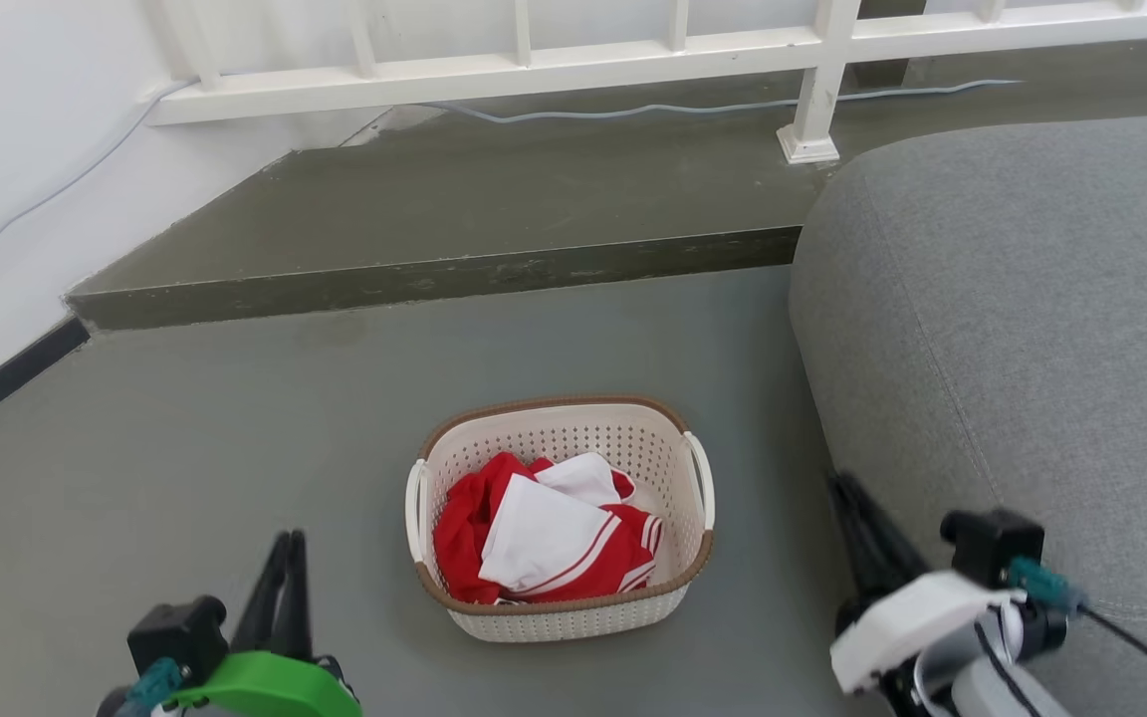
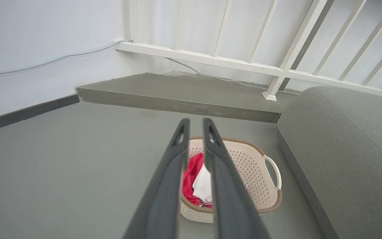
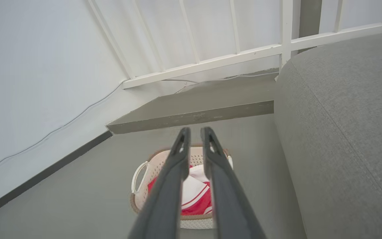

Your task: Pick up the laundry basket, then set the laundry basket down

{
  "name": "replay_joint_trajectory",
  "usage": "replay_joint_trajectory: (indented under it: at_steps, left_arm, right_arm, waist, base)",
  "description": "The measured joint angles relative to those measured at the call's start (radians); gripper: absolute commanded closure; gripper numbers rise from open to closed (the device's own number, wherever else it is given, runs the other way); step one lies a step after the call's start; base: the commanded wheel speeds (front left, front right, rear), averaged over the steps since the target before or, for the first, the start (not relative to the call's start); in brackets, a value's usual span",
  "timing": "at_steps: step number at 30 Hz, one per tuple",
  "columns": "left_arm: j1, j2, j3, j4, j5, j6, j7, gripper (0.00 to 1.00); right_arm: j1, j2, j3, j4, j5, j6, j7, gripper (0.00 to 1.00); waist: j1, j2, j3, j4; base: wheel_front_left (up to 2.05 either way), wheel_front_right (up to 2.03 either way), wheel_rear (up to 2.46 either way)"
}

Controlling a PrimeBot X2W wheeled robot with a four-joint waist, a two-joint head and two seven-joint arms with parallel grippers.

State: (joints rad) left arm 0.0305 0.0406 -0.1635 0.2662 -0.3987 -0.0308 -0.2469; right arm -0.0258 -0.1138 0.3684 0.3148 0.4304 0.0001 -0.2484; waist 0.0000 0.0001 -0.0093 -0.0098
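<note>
The laundry basket [image 1: 573, 441] stands on the grey floor between my two grippers, cream-white and perforated, with a brown rim and a white loop handle on each side. Red and white clothes [image 1: 544, 538] lie inside it. My left gripper [image 1: 290, 540] hovers to the basket's lower left, shut with nothing in it. My right gripper [image 1: 840, 485] sits to the basket's right, beside the sofa, also shut and holding nothing. In the left wrist view the basket [image 2: 251, 168] lies beyond my left gripper [image 2: 195, 121]. In the right wrist view the basket [image 3: 159, 162] lies beyond my right gripper [image 3: 193, 129].
A grey sofa [image 1: 1012, 329] fills the right side, close to the basket. A raised concrete step [image 1: 434, 281] runs behind it, with a white railing [image 1: 534, 65] and a cable on top. A white wall with a dark skirting [image 1: 6, 378] borders the left.
</note>
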Motion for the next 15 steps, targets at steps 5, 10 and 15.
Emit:
replay_joint_trajectory:
  at_steps: [5,10,15]
  left_arm:
    - [0.007,-0.003,0.003,0.012,-0.025,0.000,0.009,1.00]
    - [0.007,-0.003,0.018,0.012,-0.084,0.000,0.028,1.00]
    - [0.007,-0.003,0.029,0.014,-0.164,-0.006,0.048,1.00]
  right_arm:
    - [0.019,0.005,-0.008,0.004,0.022,0.000,0.003,1.00]
    - [0.019,0.007,-0.028,0.000,0.082,0.008,0.013,1.00]
    - [0.019,0.012,-0.050,-0.004,0.163,0.012,0.032,1.00]
  waist:
    - [0.0000,0.0000,0.000,0.000]
    - [0.0000,0.0000,0.001,0.001]
    - [0.0000,0.0000,0.002,0.001]
  base:
    - [0.00,0.00,0.00]
    - [0.00,0.00,0.00]
    - [0.00,0.00,0.00]
